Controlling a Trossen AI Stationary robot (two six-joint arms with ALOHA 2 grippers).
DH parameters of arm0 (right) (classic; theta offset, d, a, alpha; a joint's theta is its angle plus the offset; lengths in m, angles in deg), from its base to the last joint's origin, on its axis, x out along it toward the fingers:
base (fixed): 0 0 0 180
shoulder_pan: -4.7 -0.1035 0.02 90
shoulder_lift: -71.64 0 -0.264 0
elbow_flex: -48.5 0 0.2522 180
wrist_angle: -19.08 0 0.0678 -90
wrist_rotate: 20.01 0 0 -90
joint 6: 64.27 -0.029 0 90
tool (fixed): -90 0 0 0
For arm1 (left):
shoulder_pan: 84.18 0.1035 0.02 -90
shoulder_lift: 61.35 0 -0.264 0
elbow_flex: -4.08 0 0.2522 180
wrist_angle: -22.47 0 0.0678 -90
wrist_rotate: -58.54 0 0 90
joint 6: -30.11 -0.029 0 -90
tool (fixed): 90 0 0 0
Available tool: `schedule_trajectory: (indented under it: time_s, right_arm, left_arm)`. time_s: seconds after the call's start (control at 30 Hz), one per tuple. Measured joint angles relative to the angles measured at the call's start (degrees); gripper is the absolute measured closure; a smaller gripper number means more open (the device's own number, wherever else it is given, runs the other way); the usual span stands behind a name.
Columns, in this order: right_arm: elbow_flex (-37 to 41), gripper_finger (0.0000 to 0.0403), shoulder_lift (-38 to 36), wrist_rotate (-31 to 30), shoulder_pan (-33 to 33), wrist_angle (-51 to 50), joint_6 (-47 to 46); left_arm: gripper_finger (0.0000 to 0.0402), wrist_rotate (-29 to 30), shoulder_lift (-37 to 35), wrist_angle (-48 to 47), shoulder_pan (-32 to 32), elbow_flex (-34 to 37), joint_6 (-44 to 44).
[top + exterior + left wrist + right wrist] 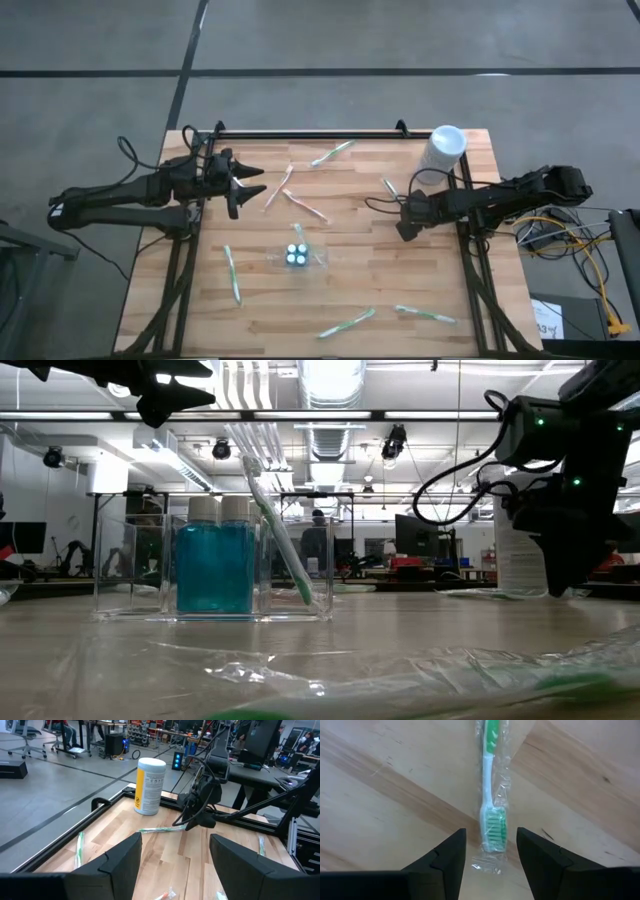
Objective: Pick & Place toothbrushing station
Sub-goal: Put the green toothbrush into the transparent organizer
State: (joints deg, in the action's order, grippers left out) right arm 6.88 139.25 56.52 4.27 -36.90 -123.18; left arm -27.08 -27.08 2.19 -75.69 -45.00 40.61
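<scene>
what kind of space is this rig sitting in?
Looks like a robotics lab or open workshop: exposed ceiling ducts with strip lights, workbenches with monitors and office chairs on a bare concrete floor, and a wooden bench table.

This is a robotics lab or open workshop hall. Exposed silver ducts (330, 390) and rows of strip lights (100, 415) run across the bare ceiling, with cameras or spotlights hung from it. The floor is polished grey concrete (90, 50) marked with dark lines. Beyond the wooden surface (350, 290) stand work desks with monitors (415, 535), computer towers (178, 760), office chairs (27, 730) and loose cabling (590, 270), and people sit at benches in the distance.
</scene>
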Motion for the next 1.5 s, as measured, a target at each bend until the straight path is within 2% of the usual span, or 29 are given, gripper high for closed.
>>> schedule_trajectory:
  time_s: [0.3,0.7,0.93,1.1,1.3,1.5]
  right_arm:
    - [2.9,0.0247,0.0,-1.0,1.9,6.0,0.3]
    - [3.6,0.0327,-0.1,0.0,3.5,7.9,-3.3]
    - [3.5,0.0349,-0.1,1.2,3.5,8.1,-1.0]
    - [1.5,0.0364,0.0,4.7,3.4,8.2,3.2]
    - [-1.3,0.0371,-0.2,5.5,3.4,8.2,6.6]
    - [-3.6,0.0372,-0.2,10.6,3.4,7.5,9.2]
  left_arm:
    - [0.0162,-0.2,0.0,0.0,0.0,0.0,0.0]
    - [0.0162,-0.2,0.0,0.0,0.0,0.0,0.0]
    - [0.0162,-0.2,0.0,0.0,0.0,0.0,0.0]
    - [0.0162,-0.1,0.0,0.0,0.0,0.0,0.0]
    - [0.0162,0.1,0.0,0.0,0.0,0.0,0.0]
    - [0.0162,0.1,0.0,0.0,0.0,0.0,0.0]
